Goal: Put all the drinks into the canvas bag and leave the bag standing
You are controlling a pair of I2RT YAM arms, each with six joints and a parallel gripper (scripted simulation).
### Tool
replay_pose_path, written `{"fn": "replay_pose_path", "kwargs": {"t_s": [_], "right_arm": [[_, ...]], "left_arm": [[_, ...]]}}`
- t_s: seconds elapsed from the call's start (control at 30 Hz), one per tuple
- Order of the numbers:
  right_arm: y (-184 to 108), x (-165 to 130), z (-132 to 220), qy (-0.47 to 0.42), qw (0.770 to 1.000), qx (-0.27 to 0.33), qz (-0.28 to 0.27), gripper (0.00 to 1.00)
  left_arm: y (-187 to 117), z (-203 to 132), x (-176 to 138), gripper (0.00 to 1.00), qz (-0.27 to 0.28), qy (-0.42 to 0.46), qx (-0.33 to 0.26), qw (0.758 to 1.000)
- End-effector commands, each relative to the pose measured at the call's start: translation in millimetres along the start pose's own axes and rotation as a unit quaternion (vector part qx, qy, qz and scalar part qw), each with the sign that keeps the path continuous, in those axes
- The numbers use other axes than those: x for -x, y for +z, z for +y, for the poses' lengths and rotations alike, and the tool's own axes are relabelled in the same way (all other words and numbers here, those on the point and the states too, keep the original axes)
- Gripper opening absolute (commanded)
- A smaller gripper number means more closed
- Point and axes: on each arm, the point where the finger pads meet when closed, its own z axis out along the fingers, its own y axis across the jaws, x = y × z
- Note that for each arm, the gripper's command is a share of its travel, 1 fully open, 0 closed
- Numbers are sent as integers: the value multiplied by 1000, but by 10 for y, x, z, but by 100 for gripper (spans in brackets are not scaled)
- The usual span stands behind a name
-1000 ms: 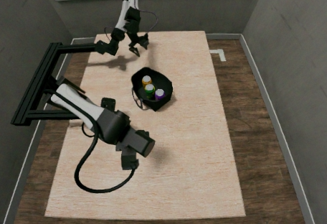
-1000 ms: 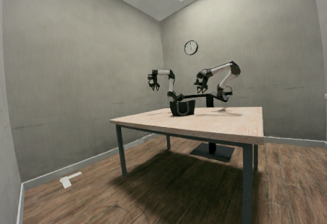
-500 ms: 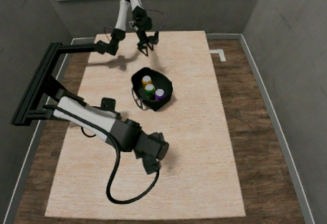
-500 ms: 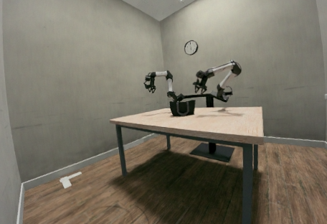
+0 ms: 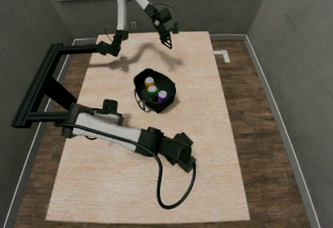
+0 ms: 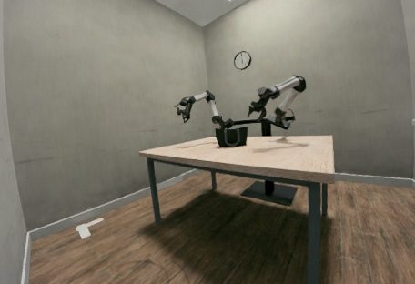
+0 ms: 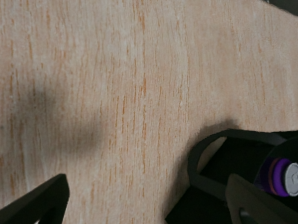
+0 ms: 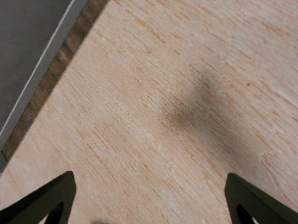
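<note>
The black canvas bag (image 5: pixel 159 107) (image 6: pixel 222 137) (image 7: pixel 192 210) stands on the table with its walls up and its mouth open. Inside, an orange can (image 5: pixel 149 84), a green can (image 5: pixel 152 94) and a purple can (image 5: pixel 162 96) (image 7: pixel 278 176) stand close together, lids up. The left gripper (image 7: pixel 147 177) (image 5: pixel 166 44) is open and empty, in the air behind the bag in the top view. The right gripper (image 8: pixel 150 177) is open and empty, above the table on the bag's near side in the top view, where its own arm hides the fingers. Part of the bag's floor is hidden.
A bag handle (image 7: pixel 194 159) (image 5: pixel 140 104) loops outward beside the wall. The table (image 5: pixel 204 183) (image 6: pixel 191 158) carries the bag. Both arms reach from a black stand (image 5: pixel 34 84) at the left in the top view. Walls surround the table.
</note>
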Motion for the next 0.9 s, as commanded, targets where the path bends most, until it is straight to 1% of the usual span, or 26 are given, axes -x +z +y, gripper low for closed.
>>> {"fn": "replay_pose_path", "kwargs": {"t_s": [0.0, 0.03, 0.23, 0.43, 0.5, 0.6, 0.63, 0.7, 0.73, 0.77, 0.8, 0.83, 0.87], "right_arm": [[163, 254, 265, -53, 995, 63, -59, 86], [206, 232, 388, -68, 992, 83, -61, 86], [405, 273, 754, -137, 976, 137, -101, 86], [526, 264, 1106, -199, 951, 184, -146, 86], [526, 264, 1106, -199, 951, 184, -146, 86], [536, 277, 1246, -219, 940, 199, -169, 86], [550, 257, 1271, -222, 939, 202, -170, 86], [574, 214, 1313, -225, 937, 207, -167, 86], [585, 193, 1316, -225, 938, 208, -164, 86], [570, 230, 1311, -221, 939, 206, -165, 86], [408, 402, 1352, -210, 937, 209, -185, 86], [453, 343, 1346, -206, 940, 211, -172, 86], [549, 248, 1340, -208, 943, 209, -156, 86]], "left_arm": [[51, 7, 368, 86, -47, -21, -41, 998], [-66, 126, 547, 86, -78, -36, -40, 996], [-169, 604, 1065, 86, -156, -58, -25, 986], [-471, 1094, 1542, 86, -243, -56, -2, 969], [-471, 1094, 1542, 86, -243, -56, -2, 969], [-462, 1283, 1601, 86, -252, -51, 10, 966], [-539, 1339, 1647, 86, -262, -50, 16, 964], [-802, 1421, 1767, 86, -293, -48, 28, 954], [-790, 1447, 1761, 86, -291, -50, 32, 955], [-702, 1458, 1714, 86, -279, -53, 33, 958], [-707, 1445, 1705, 86, -277, -54, 34, 959], [-819, 1464, 1756, 86, -291, -62, 38, 954], [-833, 1501, 1768, 86, -293, -64, 44, 953]]}}
